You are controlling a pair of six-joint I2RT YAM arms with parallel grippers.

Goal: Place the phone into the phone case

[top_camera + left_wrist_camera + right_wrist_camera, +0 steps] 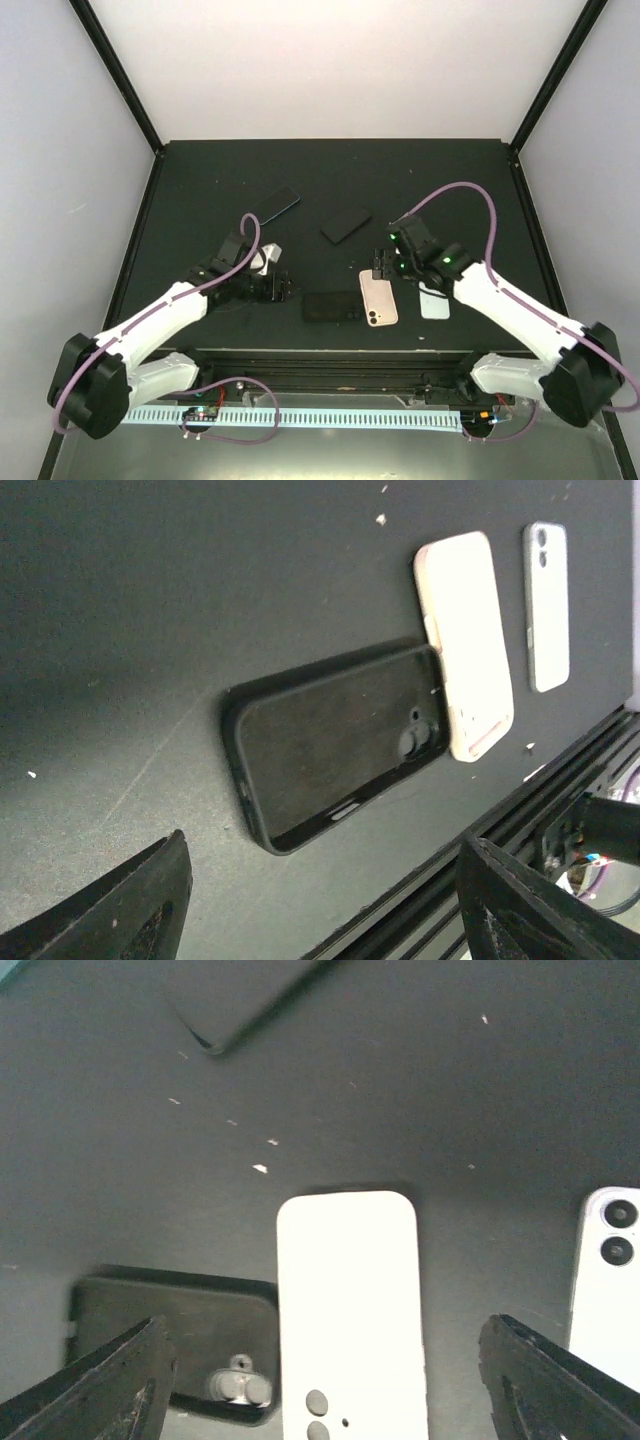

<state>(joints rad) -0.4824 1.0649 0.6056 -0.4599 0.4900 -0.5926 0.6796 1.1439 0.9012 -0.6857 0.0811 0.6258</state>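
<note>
My left gripper [280,288] and right gripper [385,268] both gape wide, holding nothing. I count one black case [331,307], one pink phone [379,297], one white phone [434,301] and two dark phones [275,205] [346,223].

Far edge and both far corners open, left dark phone [273,207] and centre dark phone [346,223] apart mid-desk, black case [331,307] touching pink phone [379,297] by the near edge, white phone [434,301], perhaps a case, just beside.

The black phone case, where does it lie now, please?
In the top view the black phone case lies near the front edge of the table, right of the left gripper, its right end against the pink phone.
</note>
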